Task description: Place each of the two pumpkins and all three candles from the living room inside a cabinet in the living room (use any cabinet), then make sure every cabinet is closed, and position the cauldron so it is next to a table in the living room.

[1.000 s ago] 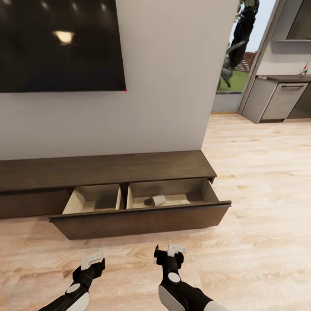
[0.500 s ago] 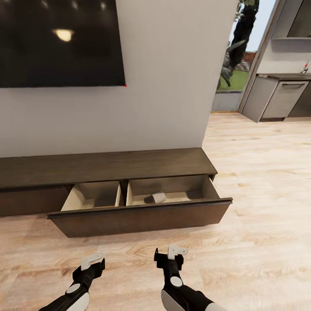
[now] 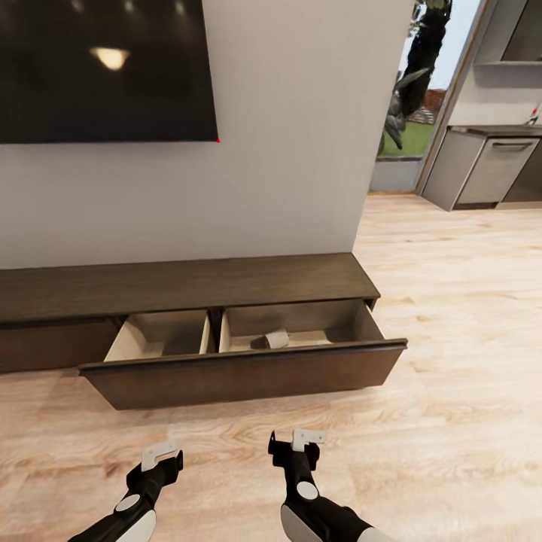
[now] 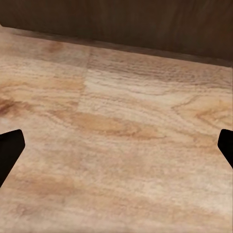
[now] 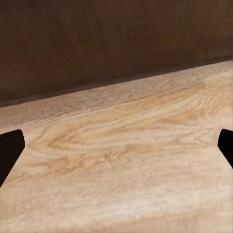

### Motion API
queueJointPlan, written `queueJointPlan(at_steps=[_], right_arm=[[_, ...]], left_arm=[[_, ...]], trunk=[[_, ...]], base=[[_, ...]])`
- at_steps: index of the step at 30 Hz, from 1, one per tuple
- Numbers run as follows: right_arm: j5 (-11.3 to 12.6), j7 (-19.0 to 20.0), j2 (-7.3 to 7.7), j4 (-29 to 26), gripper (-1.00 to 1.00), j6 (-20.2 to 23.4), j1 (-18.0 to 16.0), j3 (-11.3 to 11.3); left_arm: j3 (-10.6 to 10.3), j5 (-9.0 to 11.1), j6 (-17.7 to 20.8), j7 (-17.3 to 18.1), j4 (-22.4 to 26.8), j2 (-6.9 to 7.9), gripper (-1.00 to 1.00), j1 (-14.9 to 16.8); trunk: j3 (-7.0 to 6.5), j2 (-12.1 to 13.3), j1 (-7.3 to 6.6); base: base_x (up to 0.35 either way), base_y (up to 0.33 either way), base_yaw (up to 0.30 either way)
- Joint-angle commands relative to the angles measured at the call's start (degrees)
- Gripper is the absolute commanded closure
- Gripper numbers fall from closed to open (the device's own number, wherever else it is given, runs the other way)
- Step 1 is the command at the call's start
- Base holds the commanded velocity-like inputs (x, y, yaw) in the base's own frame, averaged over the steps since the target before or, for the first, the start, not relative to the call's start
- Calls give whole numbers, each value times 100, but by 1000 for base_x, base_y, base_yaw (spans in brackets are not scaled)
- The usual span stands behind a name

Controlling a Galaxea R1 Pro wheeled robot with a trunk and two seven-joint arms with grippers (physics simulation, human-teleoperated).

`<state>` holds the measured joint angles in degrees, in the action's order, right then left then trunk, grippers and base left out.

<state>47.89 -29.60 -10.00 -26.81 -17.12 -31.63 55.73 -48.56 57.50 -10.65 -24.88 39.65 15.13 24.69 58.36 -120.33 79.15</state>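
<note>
Camera slightly closer; cabinet (image 3: 226, 286) sits higher in head view. Drawer (image 3: 241, 373) open, straight ahead of both grippers, front running crosswise. Left gripper (image 3: 160, 454), right gripper (image 3: 307, 436) fingers apart, empty, right nearer.

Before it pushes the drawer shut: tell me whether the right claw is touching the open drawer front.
Apart. In the head view a strip of bare wood floor lies between the right claw and the drawer front; both fingers hang open over the floor.

The drawer front (image 3: 241, 376) hides little of a small pale cylinder (image 3: 276, 339).
</note>
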Motion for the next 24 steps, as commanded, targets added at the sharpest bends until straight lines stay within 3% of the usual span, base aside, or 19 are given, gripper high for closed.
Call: queueJointPlan(at_steps=[1,13,16,20,24], right_arm=[[47,-29,0,4,-100,-34,-7,43],[51,-29,0,44,-100,-182,-10,61],[65,-26,0,50,-100,-522,-10,62],[70,-21,0,53,-100,-776,-6,68],[77,-20,0,53,-100,-829,-7,69]], left_arm=[[-48,59,-42,-35,8,8,-100,9],[-53,54,-198,-35,8,12,-100,10],[-67,-83,-408,-35,1,15,-100,8],[-81,-432,-657,-31,-305,11,-100,8],[-89,-512,-1151,-27,-472,8,-100,4]], trunk=[[23,-44,22],[239,-525,285],[256,-565,307],[256,-565,307],[256,-565,307]], base=[[0,0,0],[0,0,0],[0,0,0],[0,0,0],[0,0,0]])
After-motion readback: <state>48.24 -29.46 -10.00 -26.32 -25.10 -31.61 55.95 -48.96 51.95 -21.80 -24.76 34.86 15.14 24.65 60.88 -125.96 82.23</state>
